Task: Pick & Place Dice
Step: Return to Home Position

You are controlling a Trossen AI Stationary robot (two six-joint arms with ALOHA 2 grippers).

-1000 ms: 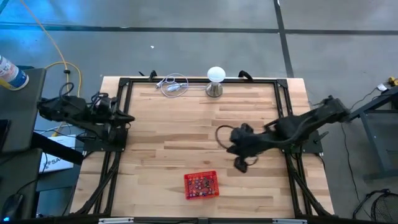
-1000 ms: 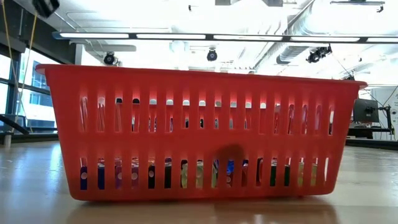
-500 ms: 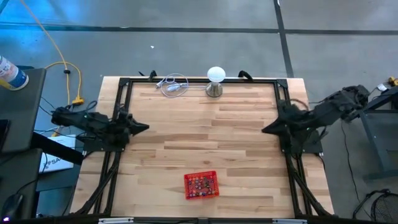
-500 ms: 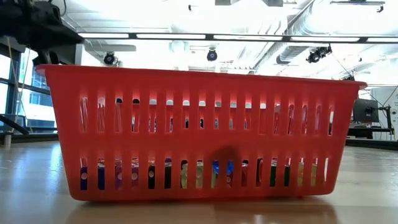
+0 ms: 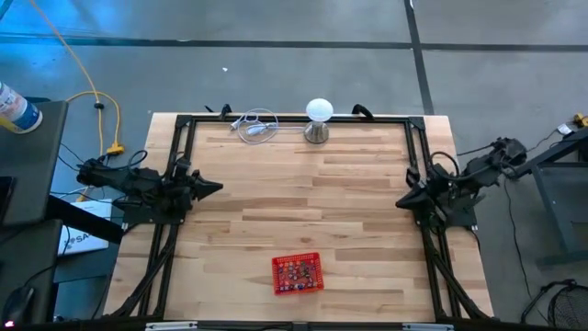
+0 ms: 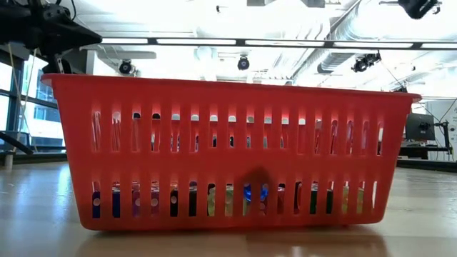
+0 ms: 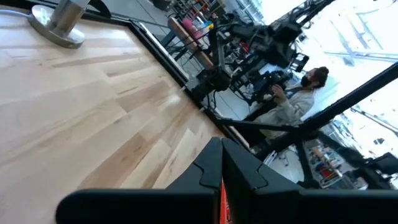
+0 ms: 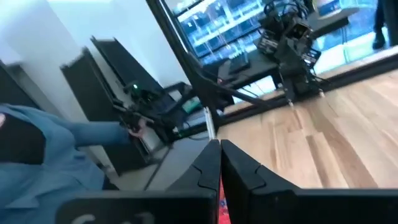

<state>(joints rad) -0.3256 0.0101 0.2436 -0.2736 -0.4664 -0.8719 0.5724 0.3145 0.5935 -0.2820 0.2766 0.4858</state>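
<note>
The dice (image 5: 297,273) are a heap of tiny mixed-colour pieces lying inside the red mesh basket (image 5: 313,285), near the table's front edge. In the low view they show through the basket's lowest slots (image 6: 253,193). My left gripper (image 5: 219,188) is shut, holds nothing, and points level over the table's left edge. My right gripper (image 5: 400,202) is also shut with nothing in it, and it points level at the right edge. Both are far from the basket. The wrist views show the shut fingertips of the left gripper (image 7: 221,163) and the right gripper (image 8: 219,163).
A white ball-topped metal stand (image 5: 318,118) and a coiled cable (image 5: 257,126) sit at the far edge. A black frame (image 5: 294,119) runs around the wooden table. People sit beyond the table: one (image 7: 292,99) in the left wrist view, a blue sleeve (image 8: 37,155) in the right wrist view.
My right gripper has drawn back from over the table's middle toward the right edge and has tipped from pointing down to level. My left gripper has sunk lower and come a little farther over the left edge. Both have stayed shut. The basket and dice have not moved.
</note>
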